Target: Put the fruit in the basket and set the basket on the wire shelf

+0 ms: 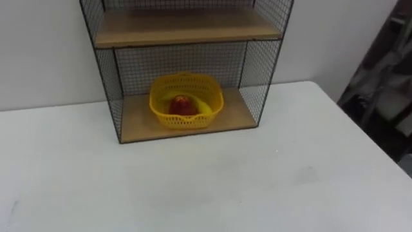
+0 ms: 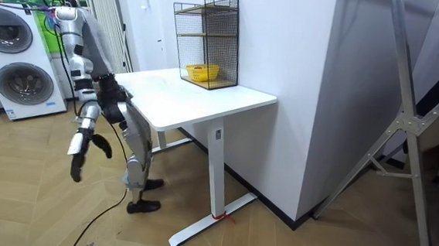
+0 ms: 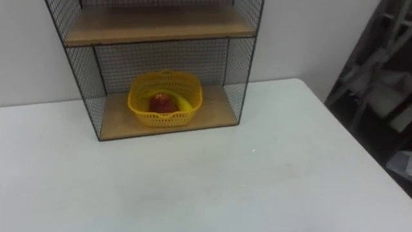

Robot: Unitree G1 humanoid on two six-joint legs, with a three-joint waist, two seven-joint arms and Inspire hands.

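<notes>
A yellow basket [image 1: 187,103] stands on the lower board of the black wire shelf [image 1: 138,125], which sits at the back of the white table [image 1: 193,180] against the wall. In the basket lie a red apple [image 1: 182,105] and a yellow banana [image 1: 205,106]. In the room view the basket [image 2: 202,73] shows inside the shelf [image 2: 207,29], and I stand at the table's end on the room view's left, leaning back from it. My right hand [image 2: 78,150] hangs low beside my leg, well away from the table, its fingers relaxed and holding nothing.
The shelf's upper board [image 1: 183,29] is bare. The table's right edge runs close to a dark metal frame [image 1: 386,84]. Two washing machines [image 2: 14,62] stand behind me, and a grey stand [image 2: 404,136] is at the room view's right.
</notes>
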